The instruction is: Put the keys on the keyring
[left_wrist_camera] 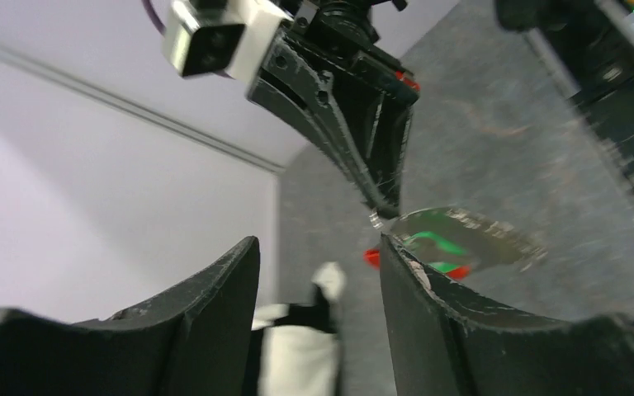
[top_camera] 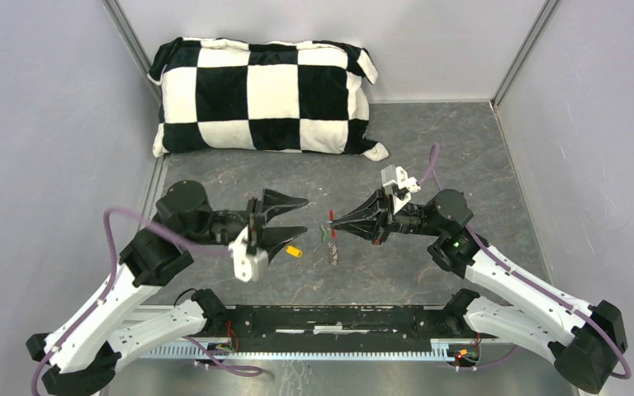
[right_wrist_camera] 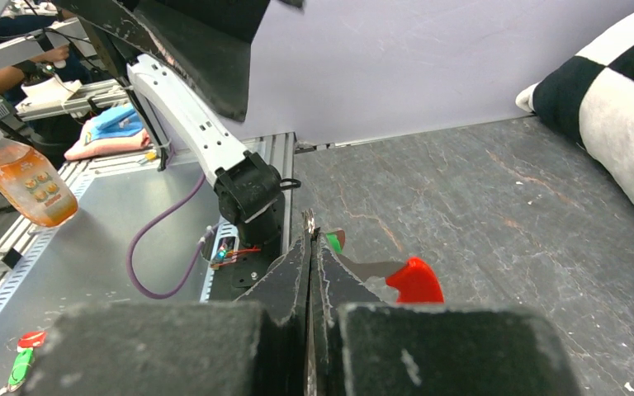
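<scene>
My right gripper [top_camera: 334, 223] is shut on the thin metal keyring [right_wrist_camera: 307, 221], holding it above the table's middle. The ring's red tag [right_wrist_camera: 414, 280] and a green-headed key [right_wrist_camera: 333, 241] hang right beside the jaws' tip. In the left wrist view the ring and its load are a blur [left_wrist_camera: 462, 239] below the right gripper's tip [left_wrist_camera: 384, 210]. My left gripper [top_camera: 301, 217] stands open just left of the right one, nothing between its fingers [left_wrist_camera: 215, 313]. The yellow-headed key [top_camera: 294, 251] lies on the table beneath the left gripper's near finger.
A black-and-white checkered pillow [top_camera: 264, 95] lies at the back of the table. Grey walls close in both sides. The arms' base rail [top_camera: 330, 330] runs along the near edge. An orange drink bottle [right_wrist_camera: 29, 177] stands beyond that edge.
</scene>
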Robot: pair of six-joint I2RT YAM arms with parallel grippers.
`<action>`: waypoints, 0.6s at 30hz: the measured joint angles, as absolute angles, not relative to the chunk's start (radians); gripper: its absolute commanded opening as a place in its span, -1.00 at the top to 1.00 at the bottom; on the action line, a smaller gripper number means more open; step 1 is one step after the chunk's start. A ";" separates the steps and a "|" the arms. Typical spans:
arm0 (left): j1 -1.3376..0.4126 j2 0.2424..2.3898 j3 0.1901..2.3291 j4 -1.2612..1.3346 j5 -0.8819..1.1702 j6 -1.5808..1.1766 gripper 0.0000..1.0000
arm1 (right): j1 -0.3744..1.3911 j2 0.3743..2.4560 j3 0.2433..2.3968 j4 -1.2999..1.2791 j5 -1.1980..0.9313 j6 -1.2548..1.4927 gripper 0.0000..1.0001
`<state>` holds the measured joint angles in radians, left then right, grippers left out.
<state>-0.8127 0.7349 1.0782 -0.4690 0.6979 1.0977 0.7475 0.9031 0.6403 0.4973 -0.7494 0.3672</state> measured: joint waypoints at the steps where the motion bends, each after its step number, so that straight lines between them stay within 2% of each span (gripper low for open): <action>1: -0.813 0.763 1.095 -0.465 0.701 1.004 -0.20 | 0.748 0.905 0.648 0.481 -0.749 0.356 0.99; 9: -0.813 0.831 1.061 -0.461 0.682 0.526 -0.14 | 0.748 0.912 0.700 0.374 -0.747 0.284 0.99; 18: -0.813 0.846 1.047 -0.376 0.662 0.303 -0.04 | 0.748 0.919 0.722 0.325 -0.748 0.251 0.99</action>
